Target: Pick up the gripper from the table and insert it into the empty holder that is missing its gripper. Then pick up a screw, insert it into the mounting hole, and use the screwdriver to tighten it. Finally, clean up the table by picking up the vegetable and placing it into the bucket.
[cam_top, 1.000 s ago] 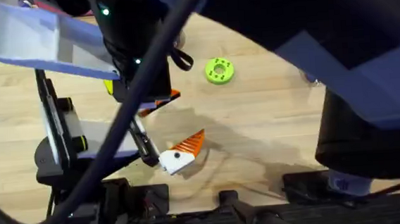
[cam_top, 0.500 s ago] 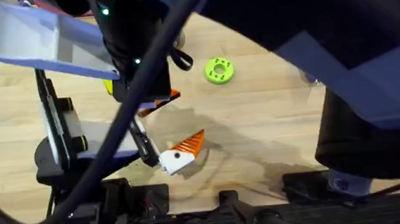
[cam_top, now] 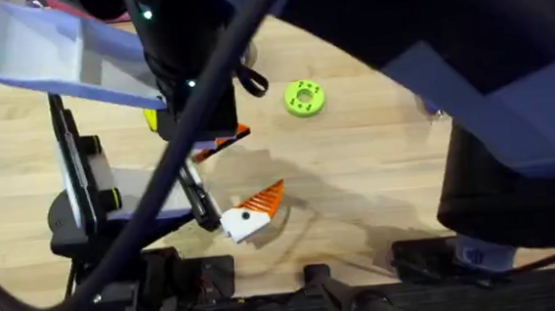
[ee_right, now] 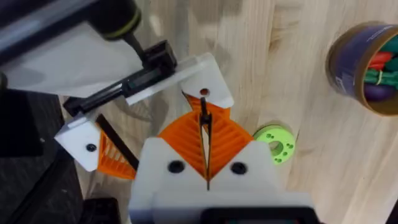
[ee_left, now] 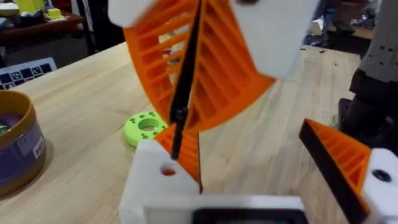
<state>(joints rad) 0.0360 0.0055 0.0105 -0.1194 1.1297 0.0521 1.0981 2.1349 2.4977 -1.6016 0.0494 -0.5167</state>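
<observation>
The right gripper (ee_right: 205, 134) has its orange ribbed pads pressed together, with a thin dark strip between them; if they pinch something, I cannot tell. Their tips touch the white blocky plastic finger base (ee_right: 206, 79) of the left gripper (ee_left: 249, 140), where a small orange wedge piece (ee_left: 186, 155) sits. The left gripper is spread wide. The flat lime-green round disc (ee_right: 277, 144) lies just beside the right pads, and the round brown-gold cup with purple band (ee_right: 367, 68) stands farther beyond it
</observation>
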